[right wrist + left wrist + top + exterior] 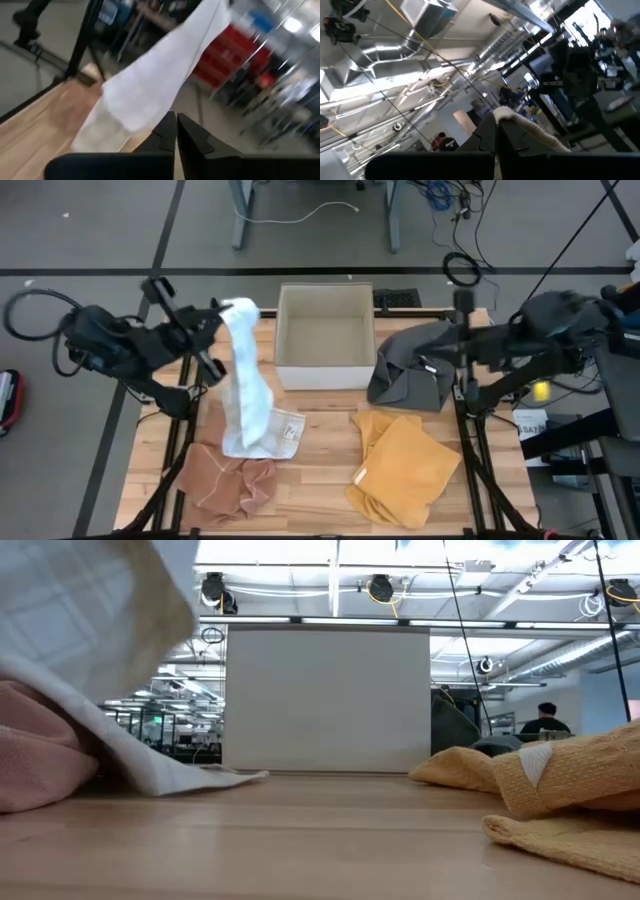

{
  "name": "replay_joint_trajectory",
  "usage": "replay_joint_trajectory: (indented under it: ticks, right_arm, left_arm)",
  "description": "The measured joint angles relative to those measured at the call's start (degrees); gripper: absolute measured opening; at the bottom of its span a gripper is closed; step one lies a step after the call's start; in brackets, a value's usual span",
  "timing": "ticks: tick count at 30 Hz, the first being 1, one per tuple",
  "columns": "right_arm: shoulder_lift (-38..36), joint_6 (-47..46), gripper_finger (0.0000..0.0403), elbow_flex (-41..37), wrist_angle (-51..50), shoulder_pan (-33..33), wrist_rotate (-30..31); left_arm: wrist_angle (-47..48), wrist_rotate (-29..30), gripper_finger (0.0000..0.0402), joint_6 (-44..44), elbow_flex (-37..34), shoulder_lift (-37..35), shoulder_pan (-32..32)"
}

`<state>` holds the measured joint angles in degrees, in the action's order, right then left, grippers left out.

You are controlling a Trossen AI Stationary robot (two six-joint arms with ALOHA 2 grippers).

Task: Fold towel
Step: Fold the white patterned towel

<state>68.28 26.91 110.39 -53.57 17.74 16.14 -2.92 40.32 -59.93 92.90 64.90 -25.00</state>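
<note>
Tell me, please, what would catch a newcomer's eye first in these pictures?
First, the white towel, lifted by one end in the left claw and hanging down to the table's left side, its lower end on the wood above a crumpled pink cloth. Next, the open box at the table's back middle, with a dark grey cloth beside it and a yellow towel at front right.

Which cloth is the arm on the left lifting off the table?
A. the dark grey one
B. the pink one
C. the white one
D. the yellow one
C: in the high view the left gripper has its jaws shut on the top end of the white towel, which hangs down to the table, while the pink cloth and yellow cloth lie flat.
</note>
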Motion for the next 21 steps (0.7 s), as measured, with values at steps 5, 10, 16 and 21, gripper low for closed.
replay_joint_trajectory:
  ticks: [5,10,16,21]
  right_arm:
    - [4.5,-5.8,0.0051,-2.3,-3.3,0.0,-0.1]
    - [9.2,-8.9,0.0108,-7.7,0.0,0.0,0.0]
    - [14.9,-13.3,0.0135,-14.5,6.8,-0.2,1.0]
    - [19.2,-23.1,0.0133,-18.0,7.0,-0.5,9.9]
  left_arm:
    - [3.7,1.0,0.0,2.8,0.0,2.3,2.4]
    - [5.6,5.5,0.0,4.1,0.0,6.8,6.3]
    - [5.4,8.9,0.0,4.0,0.0,11.3,12.2]
    - [5.4,11.1,0.0,3.7,0.0,13.7,17.0]
